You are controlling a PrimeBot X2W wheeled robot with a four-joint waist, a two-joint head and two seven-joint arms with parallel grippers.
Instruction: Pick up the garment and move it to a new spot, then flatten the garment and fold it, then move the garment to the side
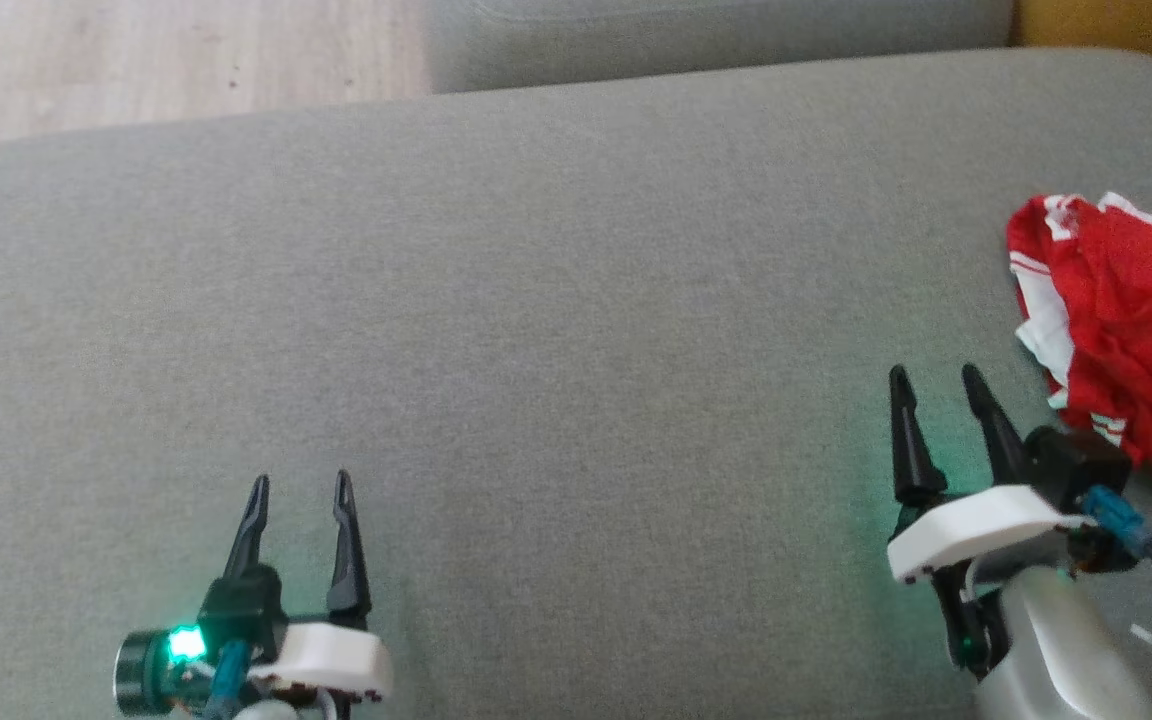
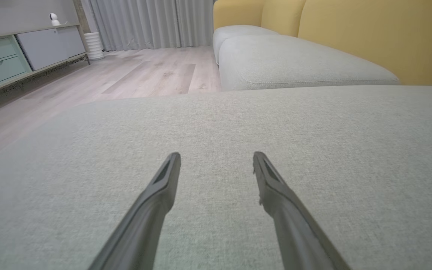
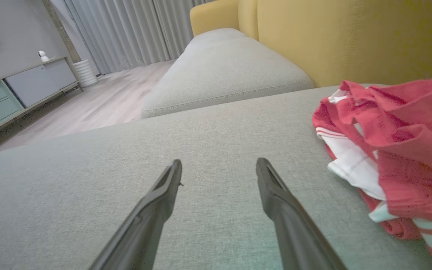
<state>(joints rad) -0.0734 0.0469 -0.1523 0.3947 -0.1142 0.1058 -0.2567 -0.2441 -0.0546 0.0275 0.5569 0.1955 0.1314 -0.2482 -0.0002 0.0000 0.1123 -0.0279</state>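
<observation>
The garment [image 1: 1126, 340], red with white stripes and trim, lies crumpled at the right edge of the grey sofa cushion [image 1: 536, 330]. My right gripper [image 1: 936, 385] hovers just left of it, open, nothing between its fingers. In the right wrist view the garment [image 3: 399, 150] is bunched to the right of that open gripper [image 3: 219, 167]. Far from the cloth, my left gripper [image 1: 301, 485] stands open and empty at the lower left; the left wrist view shows it [image 2: 216, 157] over bare cushion.
A second grey cushion [image 1: 716, 35] adjoins at the back. Yellow backrests [image 3: 351, 37] rise behind the garment. Wooden floor [image 1: 166, 60] lies past the cushion's far-left edge, with a low cabinet [image 2: 21, 56] and curtains [image 2: 144, 22] beyond.
</observation>
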